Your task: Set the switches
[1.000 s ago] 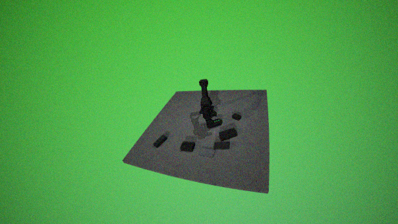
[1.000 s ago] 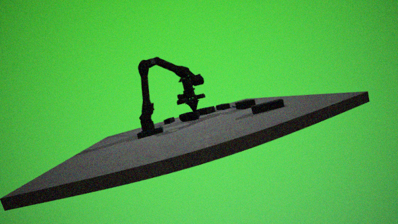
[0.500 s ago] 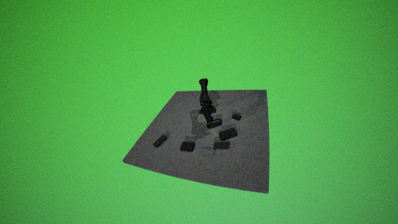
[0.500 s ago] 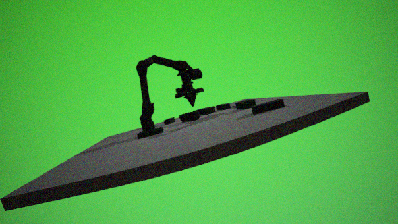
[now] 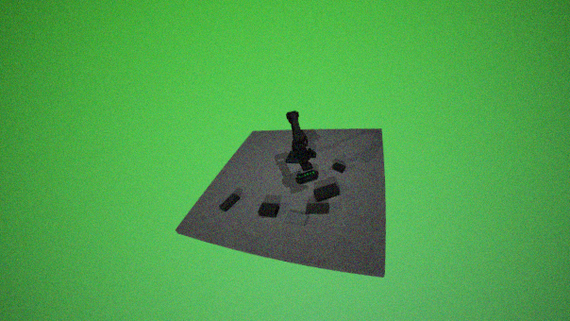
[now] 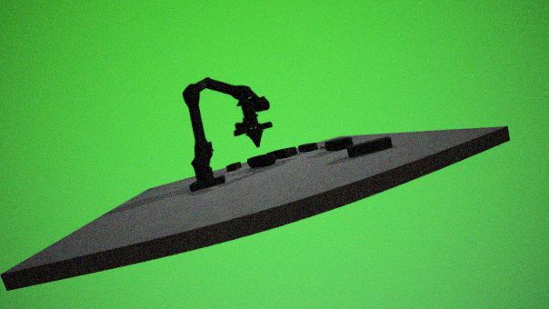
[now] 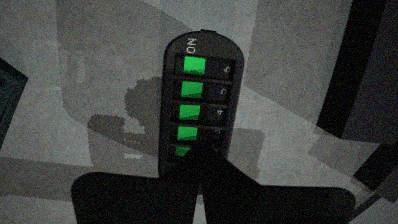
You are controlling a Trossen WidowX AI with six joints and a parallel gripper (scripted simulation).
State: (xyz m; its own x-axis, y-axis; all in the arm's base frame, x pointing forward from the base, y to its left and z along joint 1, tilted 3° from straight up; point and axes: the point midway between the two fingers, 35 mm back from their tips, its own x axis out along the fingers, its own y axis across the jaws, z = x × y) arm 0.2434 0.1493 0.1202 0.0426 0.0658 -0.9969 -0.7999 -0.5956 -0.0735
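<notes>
The dark grey controller unit [image 5: 307,177] [image 6: 261,161] [image 7: 217,44] sits on its base on the bench, switches up. The wrist view shows the green ends of switches 6, 5, 4 and 3 along its left side, with their numbers on the right, and part of a green end below them. The lowest end of the row is hidden behind the fingers. Which ends are pressed down is hard to tell in the dim light. The underside label is hidden. My gripper [image 6: 258,146] [image 7: 200,150] is shut and empty, pointing down above the unit without touching it.
Dark modules lie on the bench [image 5: 349,245] [image 6: 182,218]: a large block [image 5: 326,192], a flat one [image 5: 317,208], a squarish one [image 5: 269,210], a long one [image 5: 229,202] [image 6: 369,147] and a small one [image 5: 339,166] [image 6: 234,166]. A faint outline [image 5: 308,218] lies near the flat one.
</notes>
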